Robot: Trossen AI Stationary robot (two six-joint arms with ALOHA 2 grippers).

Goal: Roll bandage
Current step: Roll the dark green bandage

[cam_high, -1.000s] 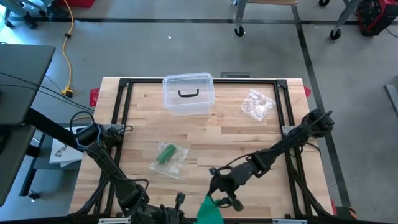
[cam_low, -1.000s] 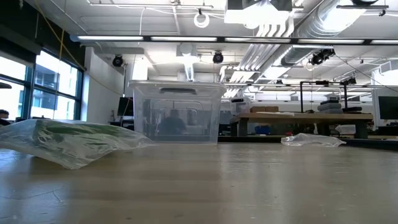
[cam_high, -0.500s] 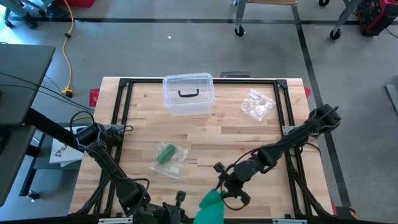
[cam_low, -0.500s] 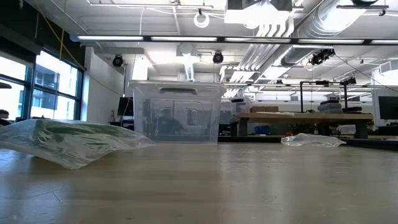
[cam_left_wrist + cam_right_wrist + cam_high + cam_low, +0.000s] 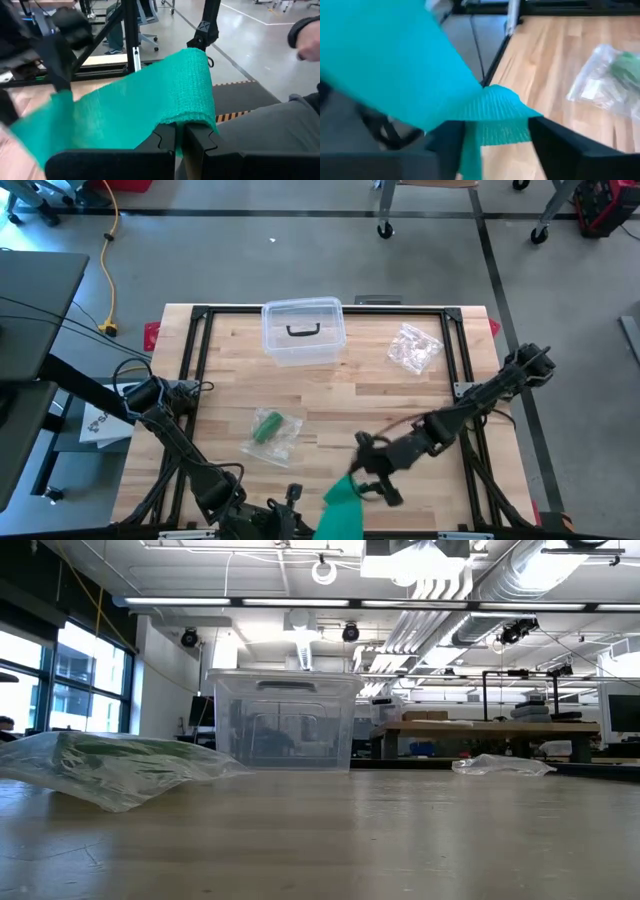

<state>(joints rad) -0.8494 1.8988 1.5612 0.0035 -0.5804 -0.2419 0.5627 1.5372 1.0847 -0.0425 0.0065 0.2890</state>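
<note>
The green bandage [image 5: 340, 510] hangs over the near edge of the table [image 5: 350, 395], a loose strip stretched between the two grippers. The left gripper [image 5: 180, 137], raised above that edge, has its fingers pressed together on one end of the cloth, which drapes over them in the left wrist view. The right gripper [image 5: 368, 485] sits just beside the other end; its fingers [image 5: 555, 145] stand spread with the bandage [image 5: 495, 117] lying between them (whether they actually press on it cannot be told).

Nearest on the wood is one clear bag holding a green roll [image 5: 270, 432], lying flat and well apart from both grippers, toward the left arm's side. Farther back stands one clear plastic box [image 5: 302, 332] with its lid on and a dark handle, upright at the far edge. One crumpled, empty-looking clear bag [image 5: 414, 347] lies to the right of the box, apart from it. Nothing lies between the grippers and these three things.
</note>
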